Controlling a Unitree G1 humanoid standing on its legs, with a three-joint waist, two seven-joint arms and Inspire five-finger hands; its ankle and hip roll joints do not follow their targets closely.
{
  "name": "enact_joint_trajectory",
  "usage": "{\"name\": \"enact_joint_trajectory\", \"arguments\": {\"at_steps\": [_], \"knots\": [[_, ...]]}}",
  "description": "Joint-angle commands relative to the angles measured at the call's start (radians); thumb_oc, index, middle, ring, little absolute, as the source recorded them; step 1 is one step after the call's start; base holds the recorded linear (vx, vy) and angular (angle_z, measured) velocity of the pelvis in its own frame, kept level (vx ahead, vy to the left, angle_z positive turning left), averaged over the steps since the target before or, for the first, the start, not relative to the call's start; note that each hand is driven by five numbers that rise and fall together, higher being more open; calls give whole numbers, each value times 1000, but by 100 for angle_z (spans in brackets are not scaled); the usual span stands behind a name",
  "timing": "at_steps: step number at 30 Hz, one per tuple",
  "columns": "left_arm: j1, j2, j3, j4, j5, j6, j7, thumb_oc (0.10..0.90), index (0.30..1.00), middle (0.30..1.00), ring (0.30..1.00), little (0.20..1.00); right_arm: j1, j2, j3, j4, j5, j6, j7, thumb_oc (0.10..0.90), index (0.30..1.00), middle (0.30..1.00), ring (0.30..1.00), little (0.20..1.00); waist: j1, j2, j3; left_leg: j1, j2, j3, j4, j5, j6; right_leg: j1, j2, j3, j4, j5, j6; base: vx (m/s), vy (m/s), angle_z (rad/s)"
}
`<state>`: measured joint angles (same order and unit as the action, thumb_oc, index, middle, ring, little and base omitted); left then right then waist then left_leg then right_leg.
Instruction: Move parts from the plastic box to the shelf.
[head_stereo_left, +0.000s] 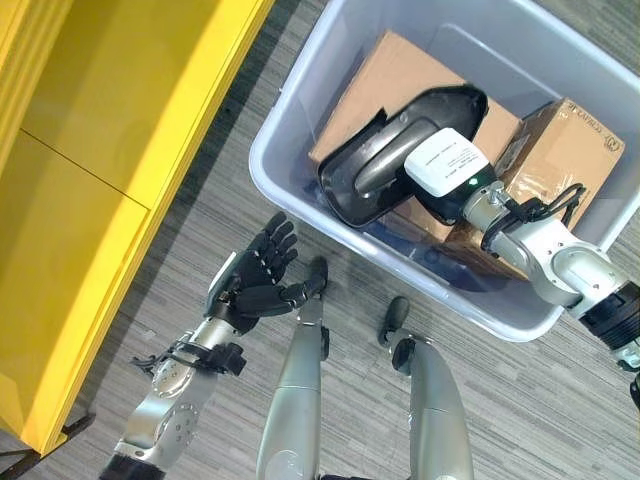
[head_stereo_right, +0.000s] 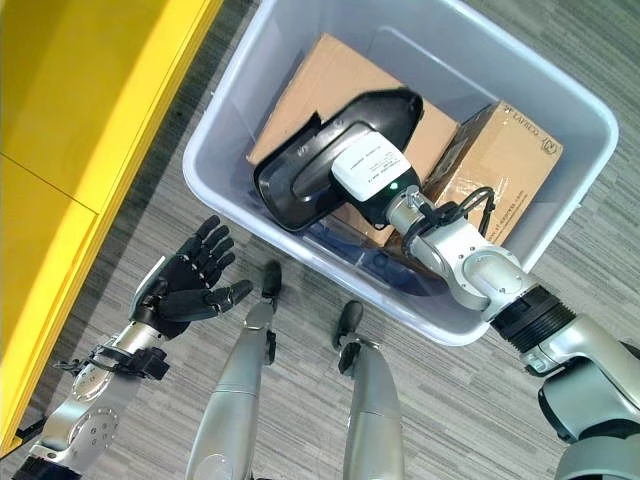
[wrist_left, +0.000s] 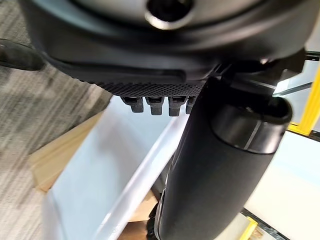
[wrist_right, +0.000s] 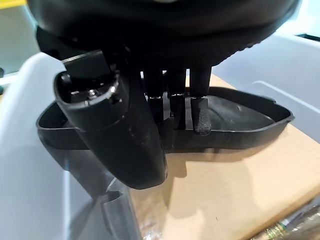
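A black moulded plastic part (head_stereo_left: 375, 165) lies tilted on top of cardboard boxes inside the pale grey plastic box (head_stereo_left: 290, 205). My right hand (head_stereo_left: 445, 165), with a white cover on its back, reaches into the box. In the right wrist view its fingers (wrist_right: 200, 110) hook over the part's rim (wrist_right: 240, 117) and the thumb (wrist_right: 115, 135) sits against the outside. My left hand (head_stereo_left: 255, 280) hovers over the floor just outside the box's near wall, fingers spread and holding nothing. The yellow shelf (head_stereo_left: 90, 150) stands to the left.
Two cardboard boxes (head_stereo_left: 400, 65) (head_stereo_left: 570, 150) fill most of the plastic box under the part. Striped grey carpet (head_stereo_left: 200, 200) runs between the shelf and the box. The box's near rim (wrist_left: 145, 175) shows just past the left hand's fingers.
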<state>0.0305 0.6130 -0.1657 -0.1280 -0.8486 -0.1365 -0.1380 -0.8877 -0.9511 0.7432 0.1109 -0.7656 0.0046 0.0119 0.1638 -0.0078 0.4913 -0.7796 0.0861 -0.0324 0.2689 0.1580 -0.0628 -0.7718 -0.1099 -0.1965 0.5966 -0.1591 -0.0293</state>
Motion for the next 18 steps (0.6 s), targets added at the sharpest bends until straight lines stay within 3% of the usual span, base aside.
{"name": "enact_joint_trajectory", "arguments": {"at_steps": [1,8,18], "knots": [[8,-15,40,-136,32,-72,-30,900,1000,1000,1000,1000,13,-51,3,-189,83,-112,43,400,300,300,300,300,-12,28,29,120,-5,6,-79,-41,18,125,36,-18,-45,-26,37,-31,40,-5],[10,-12,83,-135,32,-78,-54,900,1000,1000,1000,1000,18,-88,-29,-252,135,-153,82,400,300,300,300,300,-10,21,29,266,6,27,-133,-31,26,273,21,-26,-164,33,48,-43,26,-10],[16,-15,123,-146,66,-54,-92,900,1000,1000,1000,1000,88,-96,-106,-292,265,-165,128,400,300,300,300,300,-2,2,29,448,4,31,-186,-48,22,477,14,-25,-266,53,64,30,-23,-3]]}}
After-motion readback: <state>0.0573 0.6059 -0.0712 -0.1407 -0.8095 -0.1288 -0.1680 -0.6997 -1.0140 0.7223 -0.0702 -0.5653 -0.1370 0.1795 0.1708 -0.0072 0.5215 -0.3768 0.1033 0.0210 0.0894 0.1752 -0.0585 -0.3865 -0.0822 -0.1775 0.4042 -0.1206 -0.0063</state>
